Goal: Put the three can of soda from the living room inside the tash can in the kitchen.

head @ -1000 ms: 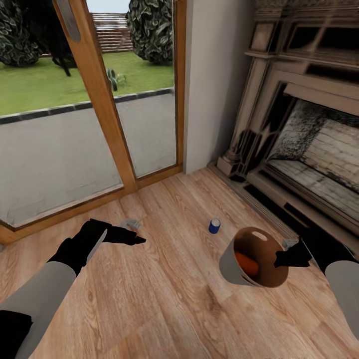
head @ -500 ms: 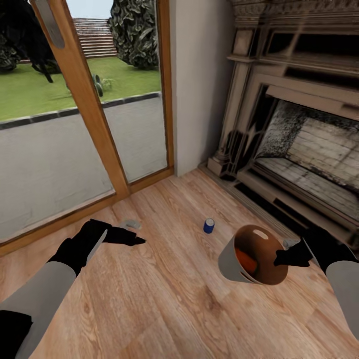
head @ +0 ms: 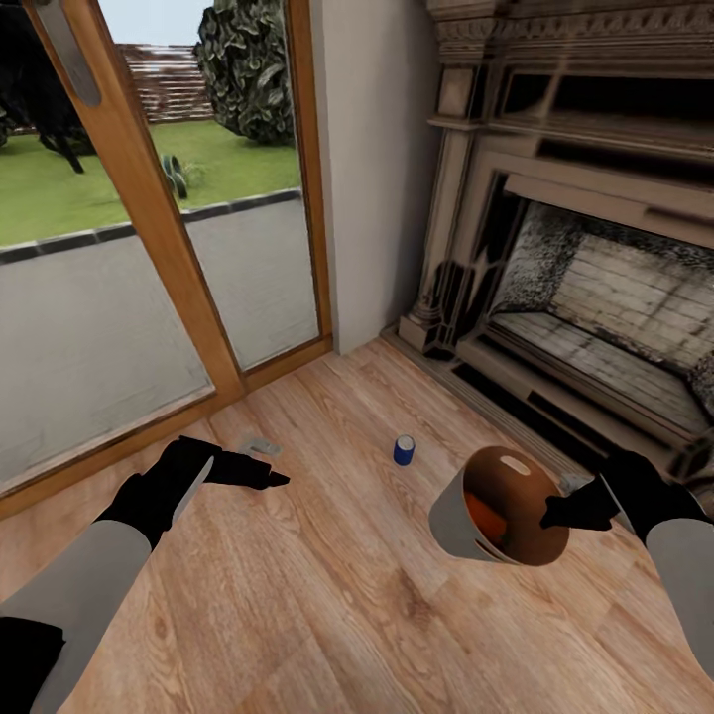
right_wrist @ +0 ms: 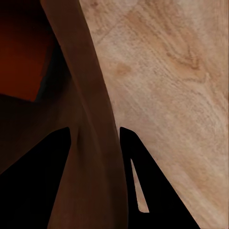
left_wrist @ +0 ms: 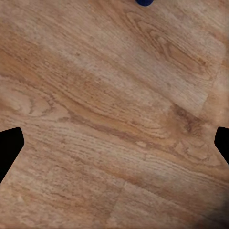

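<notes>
A dark blue soda can with a silver top stands upright on the wood floor, also showing at the edge of the left wrist view. The light grey trash can with its brown inside is tilted toward me, and my right gripper is shut on its rim; the bin's wall sits between the two fingers. An orange can lies inside the bin, its colour also visible in the right wrist view. My left gripper hovers open over bare floor, left of the blue can.
The dark ornate fireplace with a raised hearth step runs along the right. Wood-framed glass doors close off the left and back, with a wall section between them and the fireplace. Plank floor stretches in front of me.
The whole view has shifted, so the camera has moved: door, fireplace and blue can have slid leftward in the picture. Both arms and the held bin keep their pose.
</notes>
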{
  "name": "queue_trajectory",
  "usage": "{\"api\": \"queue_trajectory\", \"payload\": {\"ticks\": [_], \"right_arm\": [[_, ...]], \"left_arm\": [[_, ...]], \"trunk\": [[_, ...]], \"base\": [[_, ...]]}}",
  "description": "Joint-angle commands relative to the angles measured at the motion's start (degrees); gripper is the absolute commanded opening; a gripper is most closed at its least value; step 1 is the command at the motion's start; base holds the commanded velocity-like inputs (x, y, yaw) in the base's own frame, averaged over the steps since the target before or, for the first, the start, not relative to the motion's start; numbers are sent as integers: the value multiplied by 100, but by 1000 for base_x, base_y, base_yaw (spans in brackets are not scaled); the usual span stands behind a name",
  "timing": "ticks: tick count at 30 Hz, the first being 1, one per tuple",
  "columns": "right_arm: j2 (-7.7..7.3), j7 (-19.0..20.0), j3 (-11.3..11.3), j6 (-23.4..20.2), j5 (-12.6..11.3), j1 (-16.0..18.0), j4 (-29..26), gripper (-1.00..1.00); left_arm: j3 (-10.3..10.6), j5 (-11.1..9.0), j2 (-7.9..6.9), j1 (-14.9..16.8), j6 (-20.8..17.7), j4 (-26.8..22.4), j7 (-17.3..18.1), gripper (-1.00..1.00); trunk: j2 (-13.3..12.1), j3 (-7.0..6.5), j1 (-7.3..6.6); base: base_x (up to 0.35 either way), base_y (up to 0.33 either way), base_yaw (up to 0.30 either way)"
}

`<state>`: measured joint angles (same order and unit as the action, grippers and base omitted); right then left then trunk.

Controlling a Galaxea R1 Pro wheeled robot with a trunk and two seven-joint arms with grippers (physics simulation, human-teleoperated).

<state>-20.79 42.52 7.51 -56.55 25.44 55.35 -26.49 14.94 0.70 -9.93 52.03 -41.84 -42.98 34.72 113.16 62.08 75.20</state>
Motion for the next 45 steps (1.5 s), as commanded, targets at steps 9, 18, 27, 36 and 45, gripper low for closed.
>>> {"api": "queue_trajectory", "payload": {"ticks": [9,18,27,36,45], "right_arm": [[-3,1,14,-74,-83,2,4,-100],[-13,-4,331,-92,-84,2,4,-100],[-14,-18,433,-93,-76,2,4,-100],[-379,20,444,-53,-76,-91,64,-100],[-1093,25,24,-345,-27,-173,126,-100]], "left_arm": [[0,8,0,0,0,0,0,100],[0,1,0,0,0,0,0,100],[0,0,0,0,-105,0,0,100],[9,25,1,0,-130,-27,0,100],[17,33,1,0,-233,0,0,100]], "trunk": [[0,-9,0],[0,-66,0],[0,-130,0],[0,-145,0],[0,-146,0]], "base": [[0,0,-19],[0,151,-148],[0,307,-171],[0,243,-42],[97,-46,-1]]}}
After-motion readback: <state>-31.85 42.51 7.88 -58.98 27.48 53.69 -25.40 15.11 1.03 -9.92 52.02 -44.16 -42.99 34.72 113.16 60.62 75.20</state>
